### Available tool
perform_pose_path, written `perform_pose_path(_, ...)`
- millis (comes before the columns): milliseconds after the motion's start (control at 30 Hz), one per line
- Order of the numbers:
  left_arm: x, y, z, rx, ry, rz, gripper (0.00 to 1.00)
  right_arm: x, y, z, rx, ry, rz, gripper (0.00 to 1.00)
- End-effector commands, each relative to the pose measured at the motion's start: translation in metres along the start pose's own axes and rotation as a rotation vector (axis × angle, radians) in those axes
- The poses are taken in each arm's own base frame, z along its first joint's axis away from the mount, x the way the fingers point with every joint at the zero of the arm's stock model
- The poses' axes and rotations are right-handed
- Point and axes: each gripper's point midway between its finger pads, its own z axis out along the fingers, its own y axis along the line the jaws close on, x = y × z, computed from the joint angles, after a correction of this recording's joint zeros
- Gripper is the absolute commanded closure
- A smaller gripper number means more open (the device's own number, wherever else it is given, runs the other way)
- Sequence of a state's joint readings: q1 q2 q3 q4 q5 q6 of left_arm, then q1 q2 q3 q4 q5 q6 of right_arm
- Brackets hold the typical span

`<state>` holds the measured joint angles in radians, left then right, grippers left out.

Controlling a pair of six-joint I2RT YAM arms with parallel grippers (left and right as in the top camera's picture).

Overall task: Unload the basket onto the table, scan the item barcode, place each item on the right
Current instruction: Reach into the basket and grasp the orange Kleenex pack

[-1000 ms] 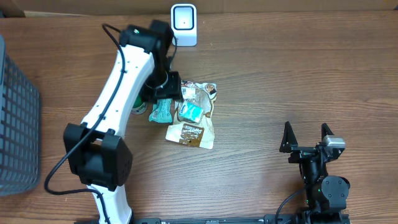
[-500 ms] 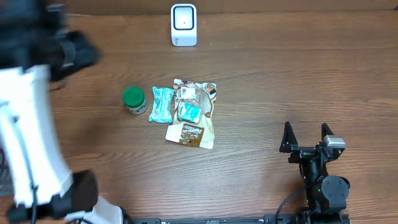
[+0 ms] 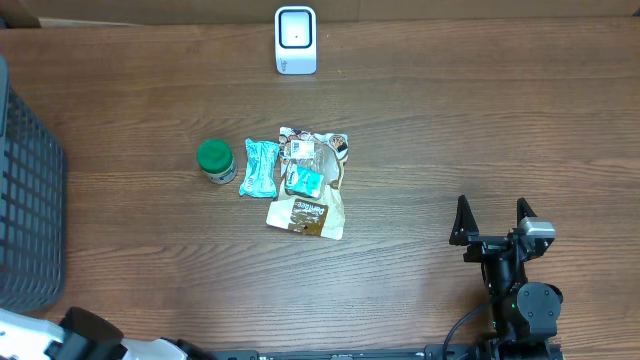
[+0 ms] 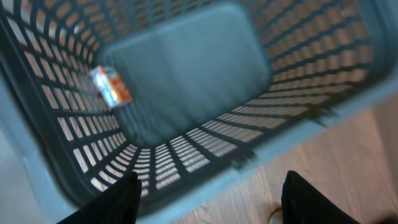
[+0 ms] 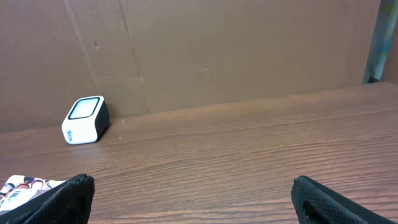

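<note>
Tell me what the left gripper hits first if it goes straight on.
The grey basket: the left gripper points into it, probably meeting its near wall or floor; depth is unclear.

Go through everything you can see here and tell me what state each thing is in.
Scanner: standing at the table's far edge.
Green-lidded jar: standing, lid on.
Teal packet: lying flat beside the jar.
Snack packets: piled, overlapping.
Brown packet: lying flat.
Basket: holding one orange packet.
Left fingers: open, empty, over the basket.
Right fingers: open, empty.
</note>
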<state>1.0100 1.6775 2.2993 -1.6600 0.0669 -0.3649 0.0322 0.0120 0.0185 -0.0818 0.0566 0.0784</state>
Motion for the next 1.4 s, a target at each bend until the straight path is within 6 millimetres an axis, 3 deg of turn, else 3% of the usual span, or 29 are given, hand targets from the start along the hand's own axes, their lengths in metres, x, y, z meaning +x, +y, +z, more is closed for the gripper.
perform_pose_path(0,0.004,0.010,0.041,-0.042,0.104,-0.041,0.44,0.002,-0.002,0.000,0.008,-0.004,0.000,0.00)
perform_pose_path(300,0.005,0.043,0.112,-0.242,0.187,-0.101,0.44,0.002,-0.002,0.000,0.007,-0.004,0.000,0.00)
perform_pose_path(600,0.030,0.102,0.159,-0.530,0.257,-0.188,0.39,0.002,-0.002,0.000,0.007,-0.004,0.000,0.00)
perform_pose_path(733,0.033,0.119,0.174,-0.559,0.252,-0.209,0.36,0.002,-0.002,0.000,0.007,-0.004,0.000,0.00)
perform_pose_path(833,0.031,0.130,0.185,-0.561,0.236,-0.236,0.27,0.002,-0.002,0.000,0.007,-0.004,0.000,0.00)
perform_pose_path(1367,0.038,0.151,0.244,-0.568,0.236,-0.198,0.24,0.002,-0.002,0.000,0.008,-0.004,0.000,0.00)
